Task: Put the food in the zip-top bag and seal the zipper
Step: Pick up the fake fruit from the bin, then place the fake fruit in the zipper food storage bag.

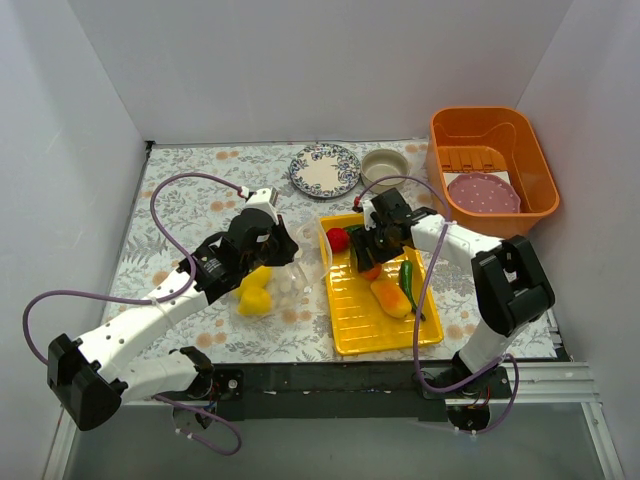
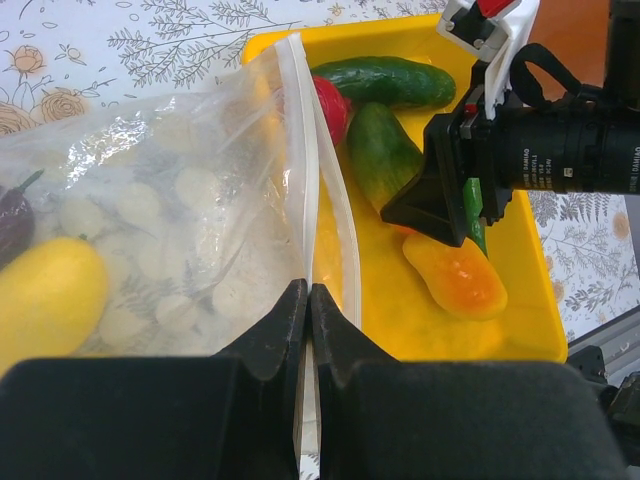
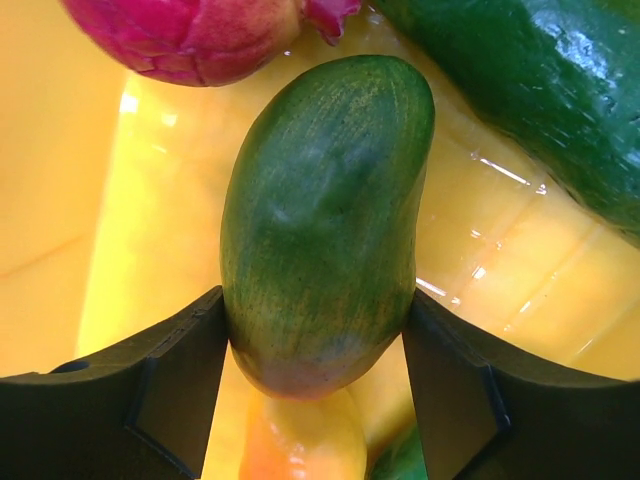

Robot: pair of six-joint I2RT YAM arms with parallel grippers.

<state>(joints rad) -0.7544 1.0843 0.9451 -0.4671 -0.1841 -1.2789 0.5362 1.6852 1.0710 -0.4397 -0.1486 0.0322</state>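
Left wrist view gives the best look at the bag: a clear, wrinkled plastic pouch lying on the flowered table cloth, with its mouth turned toward the yellow tray. The zipper is a thin whitish strip along that mouth edge. The left claw is closed tight on it, both black fingers pinching the strip. Inside the bag lie a yellow fruit and a dark purple piece. On the tray I see a cucumber, a red piece, a green fruit and an orange-yellow piece.

Right wrist view shows what the other views hide. The right claw has one finger at each side of the green fruit, which lies on the tray near the red piece. The fingers look to touch its sides, but whether they really press it I cannot tell.

Top external view alone shows the whole table. The bag lies just left of the tray, and a green chili lies on the right part of the tray. Farther back stand a patterned plate, a small bowl and an orange basket.
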